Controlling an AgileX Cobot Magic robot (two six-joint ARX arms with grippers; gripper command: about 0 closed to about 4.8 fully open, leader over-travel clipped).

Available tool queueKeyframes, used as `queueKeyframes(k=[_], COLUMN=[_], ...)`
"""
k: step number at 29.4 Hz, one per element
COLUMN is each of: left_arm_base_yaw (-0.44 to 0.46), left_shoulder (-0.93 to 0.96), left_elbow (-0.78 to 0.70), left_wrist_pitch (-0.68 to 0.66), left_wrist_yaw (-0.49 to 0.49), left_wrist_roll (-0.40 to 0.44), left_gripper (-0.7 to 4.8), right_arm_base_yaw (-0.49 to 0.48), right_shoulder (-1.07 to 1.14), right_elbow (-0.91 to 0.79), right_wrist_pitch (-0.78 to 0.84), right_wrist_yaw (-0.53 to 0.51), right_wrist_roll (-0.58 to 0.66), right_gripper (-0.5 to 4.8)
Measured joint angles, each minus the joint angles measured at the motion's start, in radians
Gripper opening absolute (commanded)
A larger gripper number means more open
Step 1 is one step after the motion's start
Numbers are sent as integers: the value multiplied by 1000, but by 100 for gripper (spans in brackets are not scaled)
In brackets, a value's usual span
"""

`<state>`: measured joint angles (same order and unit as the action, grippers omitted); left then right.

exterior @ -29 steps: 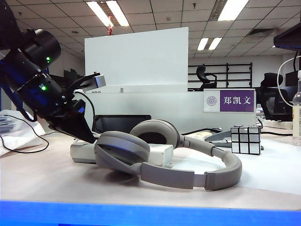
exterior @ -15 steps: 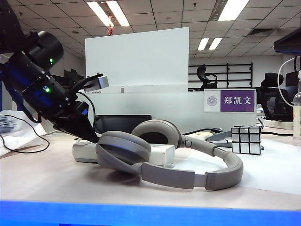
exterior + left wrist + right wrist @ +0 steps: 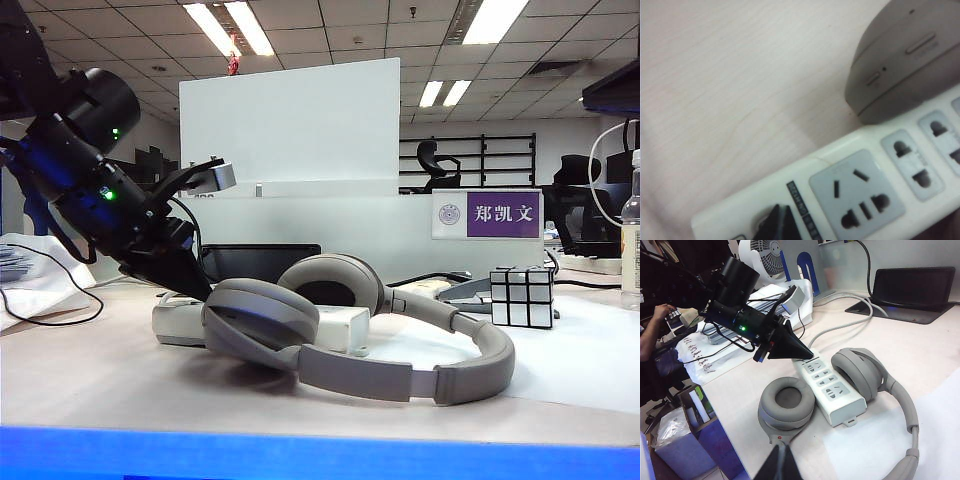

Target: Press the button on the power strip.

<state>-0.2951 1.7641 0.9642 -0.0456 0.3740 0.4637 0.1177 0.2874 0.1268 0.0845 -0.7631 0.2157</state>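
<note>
- Left gripper [image 3: 807,356], jaws together, tip on the power strip [image 3: 830,387] at its cable end.
- Right gripper [image 3: 779,465] raised to the right of the headphones [image 3: 860,372], jaws together.

Bright ceiling light — blurred left wrist view

An off-white power strip [image 3: 829,385] with pale grey socket faces lies on a light wood-grain table [image 3: 120,385]. Matte grey headphones [image 3: 340,335] rest against it, beside a black-and-silver checkered cube [image 3: 522,296]. The left gripper [image 3: 807,356] is black.
</note>
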Motion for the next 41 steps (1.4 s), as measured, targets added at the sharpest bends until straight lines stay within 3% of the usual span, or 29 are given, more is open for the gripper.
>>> queueKeyframes(k=[41], left_arm_base_yaw=[-6], left_shoulder=[-26], left_elbow=[19], left_wrist_pitch=[-129], left_wrist_yaw=[-106], left_wrist_roll=[34], left_gripper=[-5], right_arm_base_yaw=[0], right_shoulder=[0], right_elbow=[0], right_wrist_pitch=[29], right_wrist_yaw=[3], right_wrist_roll=[-3], right_gripper=[0])
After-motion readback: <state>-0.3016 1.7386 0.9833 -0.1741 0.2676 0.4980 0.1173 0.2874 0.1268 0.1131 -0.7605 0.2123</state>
